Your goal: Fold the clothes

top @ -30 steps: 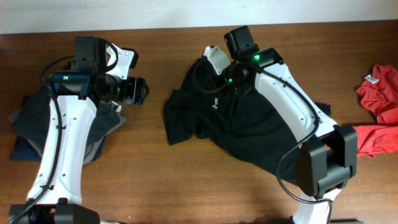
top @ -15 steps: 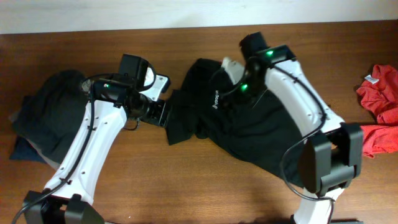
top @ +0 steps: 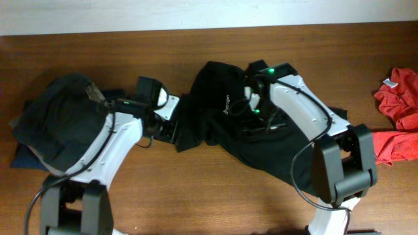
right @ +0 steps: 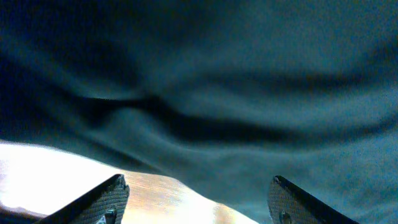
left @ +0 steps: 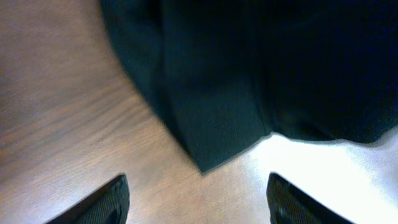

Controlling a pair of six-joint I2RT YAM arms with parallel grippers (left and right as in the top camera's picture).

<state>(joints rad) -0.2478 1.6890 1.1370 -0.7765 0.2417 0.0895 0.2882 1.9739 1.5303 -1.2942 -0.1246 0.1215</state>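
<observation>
A crumpled black garment (top: 261,140) with small white lettering lies in the middle of the wooden table. My left gripper (top: 171,129) is open and empty, at the garment's left corner; the left wrist view shows that dark corner (left: 217,124) just ahead of the spread fingers (left: 198,202). My right gripper (top: 256,116) is open over the garment's upper middle; the right wrist view shows dark folds (right: 205,93) close in front of its fingers (right: 196,202), with nothing held.
A pile of dark folded clothes (top: 55,124) sits at the left. Red garments (top: 398,98) lie at the right edge. A white wall edge (top: 130,16) runs along the back of the table.
My left arm swung right from over the dark pile to the black garment's left corner. My right gripper moved down from the garment's top edge toward its middle.
</observation>
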